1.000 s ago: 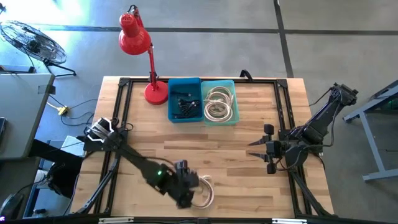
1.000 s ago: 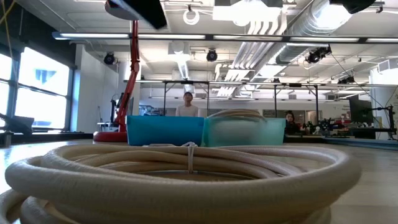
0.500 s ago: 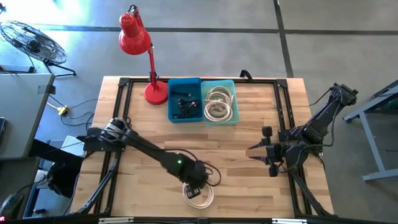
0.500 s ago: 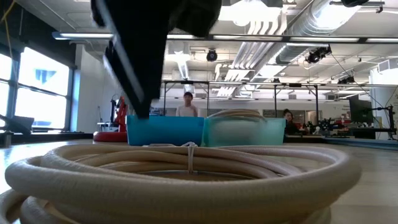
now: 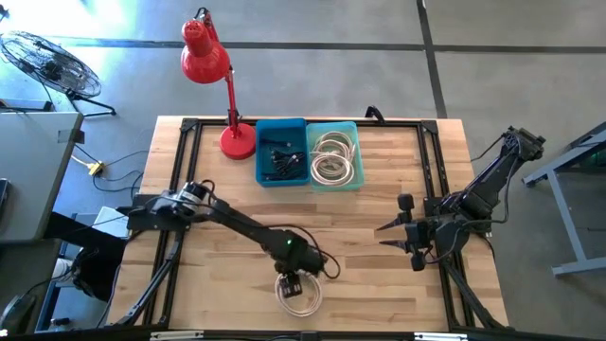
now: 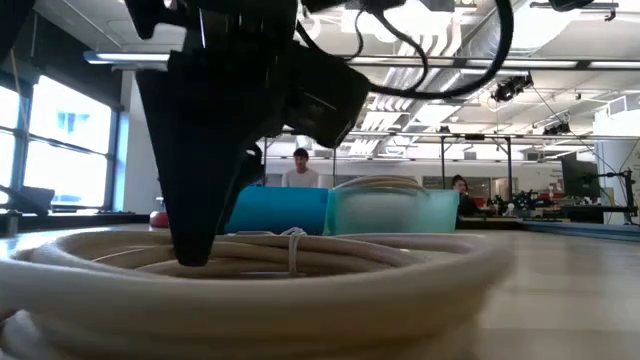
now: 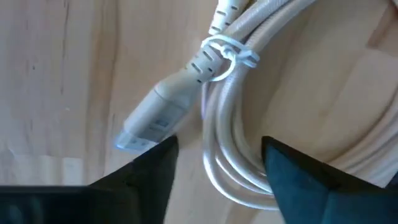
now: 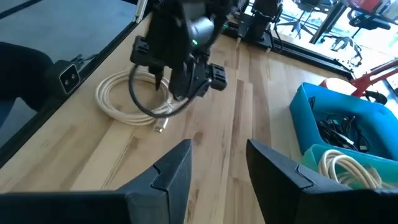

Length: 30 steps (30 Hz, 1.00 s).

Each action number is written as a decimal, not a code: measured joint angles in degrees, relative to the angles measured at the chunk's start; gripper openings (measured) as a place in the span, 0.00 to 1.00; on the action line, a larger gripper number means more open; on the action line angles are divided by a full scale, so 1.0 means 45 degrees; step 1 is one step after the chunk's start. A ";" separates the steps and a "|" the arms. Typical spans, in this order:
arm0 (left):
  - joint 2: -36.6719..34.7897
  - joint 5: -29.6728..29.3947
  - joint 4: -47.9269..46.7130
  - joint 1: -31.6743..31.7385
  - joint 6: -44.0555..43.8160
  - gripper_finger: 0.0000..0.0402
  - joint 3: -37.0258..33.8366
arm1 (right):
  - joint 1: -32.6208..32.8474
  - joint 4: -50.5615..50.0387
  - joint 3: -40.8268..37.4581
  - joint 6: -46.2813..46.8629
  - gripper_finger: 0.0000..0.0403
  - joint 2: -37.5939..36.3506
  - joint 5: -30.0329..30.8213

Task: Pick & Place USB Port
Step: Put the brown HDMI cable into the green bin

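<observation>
A coiled white USB cable (image 5: 301, 297) lies flat on the wooden table near its near edge, bound by a tie (image 7: 229, 51). Its grey plug (image 7: 152, 121) rests on the wood beside the coil. My left gripper (image 5: 294, 283) is open and points down over the coil. One finger (image 6: 195, 200) stands inside the ring, the other outside, with the strands (image 7: 227, 162) between them. My right gripper (image 5: 388, 227) waits open above the table's right half, well clear of the coil (image 8: 134, 93). My left gripper comes at the coil's strands (image 7: 217, 149) from above, a finger on either side of the bundle next to the plug. The coil lies flat on the table. I cannot tell whether the fingers touch the cable.
A blue bin (image 5: 281, 152) of dark cables and a clear teal bin (image 5: 334, 156) of white coils stand side by side at the far edge. A red desk lamp (image 5: 227, 95) stands left of them. Bare wood lies between the coil and the bins. Two people (image 6: 302, 170) sit beyond the table.
My left gripper has turned and come down over the coil, with one finger now inside the ring. In the low view the coil's right edge sits farther left than before.
</observation>
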 joint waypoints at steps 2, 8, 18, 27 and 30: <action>0.0038 0.0193 -0.0162 0.0172 0.0602 0.47 -0.0011 | -0.0001 0.0103 0.0000 -0.0230 0.36 0.0000 -0.0004; 0.0074 -0.0111 -0.1044 0.0503 0.2867 0.07 0.0001 | 0.0004 0.0250 0.0010 -0.0307 0.36 0.0000 -0.0760; 0.0028 -0.2580 -0.1206 0.0799 0.4387 0.07 0.0661 | 0.0006 0.2118 0.0010 -0.1736 0.36 -0.0005 -0.0923; -0.0798 -0.6960 -0.3461 0.0471 0.4801 0.07 0.3244 | 0.0960 0.6433 0.0015 -0.6580 0.36 -0.0019 -0.0378; -0.1128 -0.8901 -0.4813 -0.0110 0.4796 0.07 0.5266 | 0.1654 0.7687 0.0015 -0.8321 0.35 -0.0029 0.1029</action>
